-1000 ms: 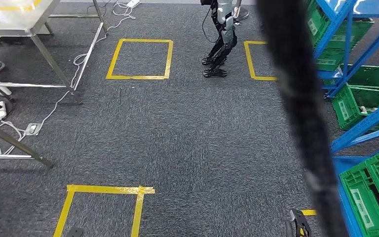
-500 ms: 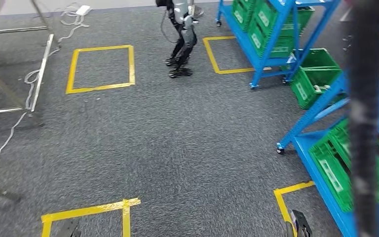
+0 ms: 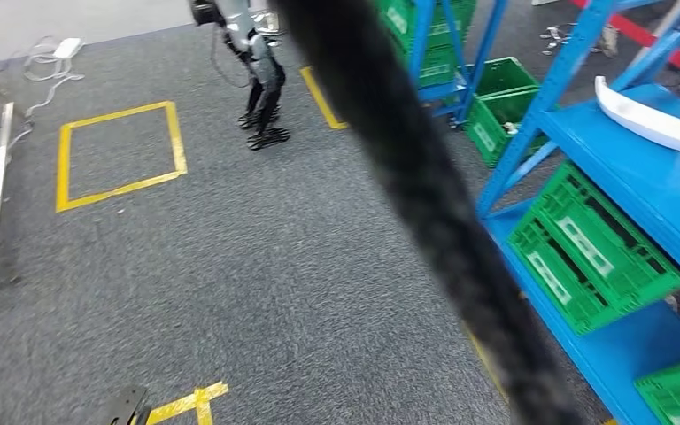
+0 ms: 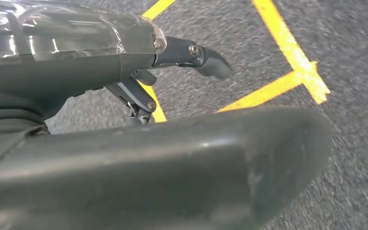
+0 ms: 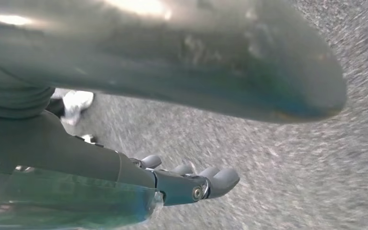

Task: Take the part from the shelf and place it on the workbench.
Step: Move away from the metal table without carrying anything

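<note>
White part (image 3: 657,118) lies on top level of blue shelf (image 3: 637,181), far right of scene, near shelf's far end. Green crates (image 3: 590,246) on level beneath it, more crates further along.

My left hand (image 4: 139,96) hangs over grey carpet (image 3: 257,266) and yellow tape lines (image 4: 287,57), fingers (image 4: 211,62) stretched out, holding nothing.

My right hand (image 5: 172,177) likewise over carpet, fingers (image 5: 220,179) lying side by side, slightly bent, nothing in them (picture blurred).

Another robot (image 3: 252,62) stands far left-centre. Thick black cable (image 3: 425,212) crosses head view, close to camera.
</note>
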You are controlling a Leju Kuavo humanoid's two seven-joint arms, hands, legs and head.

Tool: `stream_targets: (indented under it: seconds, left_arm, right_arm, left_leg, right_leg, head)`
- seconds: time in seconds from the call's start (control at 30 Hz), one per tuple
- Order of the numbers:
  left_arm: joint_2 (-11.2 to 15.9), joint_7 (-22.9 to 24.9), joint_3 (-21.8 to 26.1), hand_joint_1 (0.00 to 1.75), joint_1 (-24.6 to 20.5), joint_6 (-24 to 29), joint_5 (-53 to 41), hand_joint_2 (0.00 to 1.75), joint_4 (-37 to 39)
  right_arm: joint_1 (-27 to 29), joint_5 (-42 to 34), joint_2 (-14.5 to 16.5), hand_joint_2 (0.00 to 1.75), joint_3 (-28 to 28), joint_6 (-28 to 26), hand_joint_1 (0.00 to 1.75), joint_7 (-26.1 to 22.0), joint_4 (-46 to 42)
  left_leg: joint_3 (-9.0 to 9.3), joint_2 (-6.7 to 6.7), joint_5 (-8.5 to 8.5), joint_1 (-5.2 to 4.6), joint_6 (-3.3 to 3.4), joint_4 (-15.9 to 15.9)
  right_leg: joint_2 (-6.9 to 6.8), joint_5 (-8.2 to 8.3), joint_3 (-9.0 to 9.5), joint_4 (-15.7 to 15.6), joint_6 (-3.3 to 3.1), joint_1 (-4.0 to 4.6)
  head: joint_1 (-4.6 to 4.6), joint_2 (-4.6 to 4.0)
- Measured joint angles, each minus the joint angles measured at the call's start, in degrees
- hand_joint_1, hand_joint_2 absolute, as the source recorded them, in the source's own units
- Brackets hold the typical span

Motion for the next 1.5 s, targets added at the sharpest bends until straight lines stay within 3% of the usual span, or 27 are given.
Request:
stream_targets:
  seconds: [0.03, 0.1, 0.17, 0.23, 0.27, 0.33, 0.37, 0.4, 0.47, 0.53, 0.57, 0.63, 0.67, 0.73, 0.8, 0.87, 0.93, 1.0, 1.07, 1.1, 1.17, 1.23, 1.3, 1.33, 1.4, 1.43, 1.5]
  left_arm:
    - [-0.16, -0.23, -0.01, 0.00, -0.05, -0.07, -0.43, 0.00, 0.13]
    - [-0.52, -0.62, -0.01, 0.00, -0.27, -0.07, -1.23, 0.00, 0.30]
    - [-0.74, -0.74, 0.01, 0.00, -0.49, -0.10, -1.67, 0.00, 0.41]
    - [-0.90, -0.72, 0.01, 0.00, -0.39, -0.26, -1.76, 0.00, 0.59]
    - [-0.97, -0.71, 0.00, 0.00, -0.15, -0.38, -1.70, 0.00, 0.70]
    - [-1.07, -0.71, -0.02, 0.00, 0.36, -0.55, -1.45, 0.00, 0.87]
    - [-1.07, -0.72, -0.01, 0.00, 0.53, -0.58, -1.27, 0.00, 0.93]
    - [-1.06, -0.71, -0.01, 0.00, 0.77, -0.55, -1.01, 0.00, 0.96]
    - [-0.94, -0.71, -0.01, 0.00, 1.62, -0.29, -0.35, 0.00, 1.01]
    - [-0.79, -0.76, -0.06, 0.00, 2.32, 0.06, 0.16, 0.00, 1.04]
    - [-0.75, -0.79, -0.08, 0.00, 2.40, 0.18, 0.29, 0.00, 1.05]
    - [-0.74, -0.81, -0.09, 0.00, 2.28, 0.29, 0.44, 0.00, 1.03]
    - [-0.74, -0.82, -0.09, 0.00, 2.23, 0.32, 0.46, 0.00, 1.01]
    - [-0.75, -0.83, -0.09, 0.00, 2.13, 0.34, 0.47, 0.00, 0.94]
    - [-0.79, -0.80, -0.10, 0.00, 2.04, 0.32, 0.48, 0.00, 0.86]
    - [-0.84, -0.71, -0.12, 0.00, 1.97, 0.20, 0.52, 0.00, 0.67]
    - [-0.85, -0.62, -0.13, 0.00, 1.80, 0.11, 0.55, 0.00, 0.42]
    - [-0.81, -0.43, -0.16, 0.00, 1.70, 0.13, 0.55, 0.00, 0.32]
    - [-0.78, -0.20, -0.22, 0.00, 1.72, 0.12, 0.48, 0.00, 0.30]
    - [-0.77, -0.07, -0.28, 0.00, 1.69, 0.12, 0.36, 0.00, 0.25]
    - [-0.78, 0.19, -0.38, 0.00, 1.45, 0.21, -0.05, 0.00, 0.12]
    - [-0.75, 0.51, -0.42, 0.00, 1.05, 0.28, -0.47, 0.00, 0.06]
    - [-0.71, 0.79, -0.42, 0.00, 0.65, 0.28, -0.70, 0.00, 0.04]
    - [-0.71, 0.97, -0.43, 0.00, 0.52, 0.27, -0.74, 0.00, 0.01]
    - [-0.62, 1.31, -0.43, 0.00, 0.42, 0.13, -0.78, 0.00, -0.19]
    - [-0.56, 1.42, -0.43, 0.00, 0.47, 0.08, -0.77, 0.00, -0.35]
    - [-0.41, 1.55, -0.43, 0.00, 0.84, 0.13, -0.71, 0.00, -0.69]
  right_arm:
    - [0.03, -0.42, 0.13, 0.00, 0.26, -0.06, 0.00, 0.28, 0.02]
    - [0.04, -1.07, 0.28, 0.00, 0.65, -0.16, 0.00, 0.76, 0.05]
    - [-0.01, -1.45, 0.35, 0.00, 0.94, -0.28, 0.00, 1.01, 0.06]
    - [-0.21, -1.64, 0.26, 0.00, 1.46, -0.47, 0.00, 1.16, 0.07]
    - [-0.26, -1.71, 0.18, 0.00, 1.69, -0.54, 0.00, 1.21, 0.07]
    - [-0.17, -1.91, -0.08, 0.00, 2.00, -0.59, 0.00, 1.26, 0.07]
    - [-0.05, -2.03, -0.21, 0.00, 2.11, -0.61, 0.00, 1.27, 0.07]
    - [-0.11, -2.18, -0.40, 0.00, 2.26, -0.64, 0.00, 1.27, 0.06]
    - [-0.44, -2.44, -0.63, 0.00, 2.77, -0.56, 0.00, 1.29, 0.02]
    - [-0.51, -2.64, -0.64, 0.00, 3.30, -0.29, 0.00, 1.31, -0.02]
    - [-0.29, -2.72, -0.62, 0.00, 3.50, -0.14, 0.00, 1.32, -0.03]
    - [0.16, -2.84, -0.69, 0.00, 3.91, 0.06, 0.00, 1.35, -0.03]
    - [0.28, -2.88, -0.82, 0.00, 4.17, 0.11, 0.00, 1.35, -0.03]
    - [0.28, -2.97, -1.14, 0.00, 4.64, 0.15, 0.00, 1.36, -0.03]
    - [0.18, -3.17, -1.41, 0.00, 4.91, 0.15, 0.00, 1.30, -0.04]
    - [0.24, -3.60, -1.71, 0.00, 5.19, 0.11, 0.00, 1.01, -0.04]
    - [0.20, -4.16, -1.97, 0.00, 5.58, 0.09, 0.00, 0.49, -0.04]
    - [-0.16, -4.78, -2.07, 0.00, 5.97, 0.09, 0.00, -0.03, -0.08]
    - [-0.31, -5.21, -2.03, 0.00, 6.29, 0.09, 0.00, -0.34, -0.19]
    - [-0.23, -5.39, -1.99, 0.00, 6.51, 0.09, 0.00, -0.39, -0.26]
    - [-0.13, -5.76, -1.97, 0.00, 7.06, 0.09, 0.00, -0.44, -0.33]
    - [-0.10, -6.16, -1.95, 0.00, 7.55, 0.10, 0.00, -0.44, -0.42]
    - [-0.20, -6.41, -1.87, 0.00, 7.76, 0.11, 0.00, -0.44, -0.51]
    - [-0.22, -6.48, -1.86, 0.00, 7.86, 0.13, 0.00, -0.44, -0.52]
    - [-0.11, -6.66, -1.93, 0.00, 8.26, 0.13, 0.00, -0.38, -0.52]
    - [-0.08, -6.76, -2.03, 0.00, 8.55, 0.13, 0.00, -0.30, -0.52]
    - [-0.29, -6.97, -2.25, 0.00, 9.05, 0.12, 0.00, -0.15, -0.54]
  left_leg:
    - [-1.28, 0.32, 0.80, 0.01, 0.00, 0.89]
    - [-0.97, 0.34, 5.16, 0.08, 0.03, -2.79]
    - [1.29, -2.61, 9.08, 0.48, 0.02, -8.87]
    - [2.76, -5.38, 9.66, 0.85, 0.19, -12.11]
    - [3.01, -5.48, 9.31, 0.84, 0.41, -12.44]
    - [3.47, -3.85, 9.10, 0.66, 0.99, -12.93]
    - [3.71, -2.92, 9.02, 0.66, 1.31, -13.05]
    - [3.96, -1.87, 8.94, 0.65, 1.60, -13.18]
    - [4.41, 0.56, 8.61, 0.40, 2.14, -13.31]
    - [4.64, 2.77, 8.20, 0.12, 2.42, -13.31]
    - [4.74, 3.65, 8.01, 0.03, 2.44, -13.31]
    - [5.15, 4.99, 7.62, -0.09, 2.37, -13.31]
    - [5.52, 5.53, 7.37, -0.13, 2.27, -13.32]
    - [6.18, 6.49, 6.90, -0.29, 1.93, -13.39]
    - [6.53, 7.29, 6.70, -0.39, 1.46, -13.58]
    - [7.06, 7.83, 6.53, -0.38, 0.86, -13.99]
    - [7.00, 4.81, 5.26, -0.17, 0.36, -12.62]
    - [4.24, 0.96, 2.39, 0.03, 0.12, -6.82]
    - [0.05, 0.53, 0.04, 0.01, -0.03, 0.02]
    - [-1.25, 0.74, 0.37, 0.01, -0.07, 1.38]
    - [-1.19, 0.76, 4.10, 0.02, 0.00, -1.22]
    - [1.57, -1.98, 8.67, 0.24, 0.28, -8.37]
    - [3.70, -4.52, 9.69, 0.41, 0.64, -12.94]
    - [4.12, -4.71, 9.21, 0.35, 0.87, -13.44]
    - [4.67, -3.16, 9.04, 0.22, 1.37, -14.11]
    - [4.99, -2.24, 9.04, 0.24, 1.67, -14.47]
    - [5.64, -0.32, 8.93, 0.33, 2.20, -15.03]
  right_leg:
    - [0.75, -0.14, 0.10, 0.09, -0.05, 0.05]
    - [2.29, -0.56, 0.37, 0.44, 0.12, -0.01]
    - [3.69, -1.19, 0.53, 0.98, 0.63, -0.20]
    - [5.24, -1.63, 0.13, 1.57, 1.30, -0.44]
    - [6.11, -1.62, -0.11, 1.63, 1.64, -0.60]
    - [7.73, -1.54, -0.40, 1.51, 2.24, -0.89]
    - [6.82, -1.78, -0.57, 1.84, 2.49, -0.76]
    - [5.01, -2.63, -1.20, 3.18, 2.74, -0.62]
    - [0.42, -5.75, -4.04, 9.06, 3.20, -0.38]
    - [-1.04, -8.73, -7.82, 16.27, 3.40, -0.48]
    - [-1.23, -9.02, -8.94, 18.31, 3.39, -0.50]
    - [-1.36, -6.39, -8.08, 16.28, 3.09, -0.50]
    - [-1.84, -3.99, -6.06, 12.16, 2.74, -0.38]
    - [-3.78, -1.36, -2.31, 4.78, 1.92, 0.23]
    - [-4.90, -1.35, -0.94, 2.08, 1.35, 0.82]
    - [-4.13, -1.25, -0.50, 1.37, 0.93, 0.77]
    - [-3.20, -0.91, 0.38, 0.28, 0.40, 0.42]
    - [-2.12, -0.71, 0.89, -0.28, -0.04, 0.18]
    - [-0.80, -0.76, 0.95, -0.27, -0.25, 0.23]
    - [-0.05, -0.82, 1.00, -0.24, -0.28, 0.29]
    - [1.53, -1.05, 1.22, -0.06, -0.18, 0.31]
    - [3.01, -1.51, 1.43, 0.32, 0.20, 0.20]
    - [4.42, -1.85, 1.12, 0.76, 0.83, -0.06]
    - [5.15, -1.85, 0.85, 0.76, 1.20, -0.23]
    - [6.14, -1.84, 0.62, 0.61, 1.91, -0.51]
    - [5.36, -2.23, 0.34, 1.14, 2.26, -0.46]
    - [2.21, -4.25, -1.53, 4.91, 2.88, -0.39]
  head:
    - [-0.24, 0.00]
    - [-0.53, 0.00]
    - [-0.81, -0.01]
    - [-0.94, -0.01]
    - [-0.98, -0.01]
    - [-0.93, 0.00]
    - [-0.79, 0.00]
    - [-0.34, 0.00]
    - [0.66, 0.00]
    - [1.06, 0.00]
    - [1.09, 0.00]
    - [1.28, 0.00]
    - [1.37, 0.00]
    - [1.44, -0.01]
    - [1.39, -0.01]
    - [1.33, 0.00]
    - [1.03, -0.01]
    - [0.37, -0.01]
    - [-0.30, 0.00]
    - [-0.53, 0.00]
    - [-0.70, 0.00]
    - [-0.84, -0.01]
    - [-0.89, -0.01]
    - [-0.87, -0.01]
    - [-0.84, 0.00]
    - [-0.63, 0.00]
    - [0.21, 0.00]
